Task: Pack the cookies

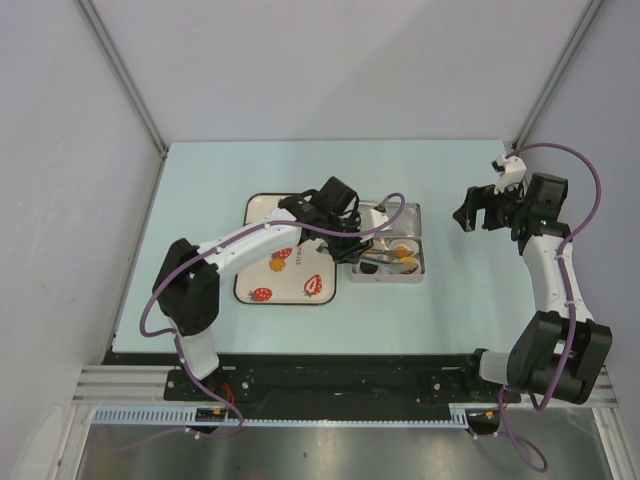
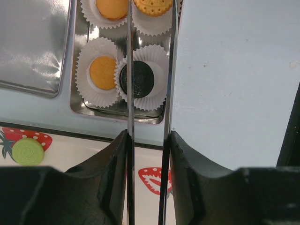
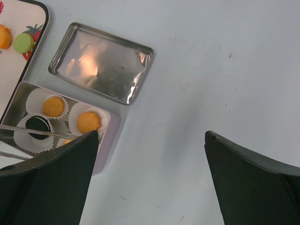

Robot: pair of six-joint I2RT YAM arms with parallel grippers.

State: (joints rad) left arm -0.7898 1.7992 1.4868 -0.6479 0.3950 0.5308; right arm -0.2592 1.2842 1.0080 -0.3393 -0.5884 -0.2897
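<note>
My left gripper is shut on a pair of metal tongs, whose two blades stay apart and reach over the open tin. In the tin, white paper cups hold the cookies: a black one under the left blade and three orange ones. The tong tips run out of the left wrist view. From above, the left gripper hangs at the tin's left edge. My right gripper stands open and empty over bare table, right of the tin.
The tin's shiny lid lies just behind the tin. A strawberry-print tray sits to its left, carrying a green disc and an orange one. White walls close in the table.
</note>
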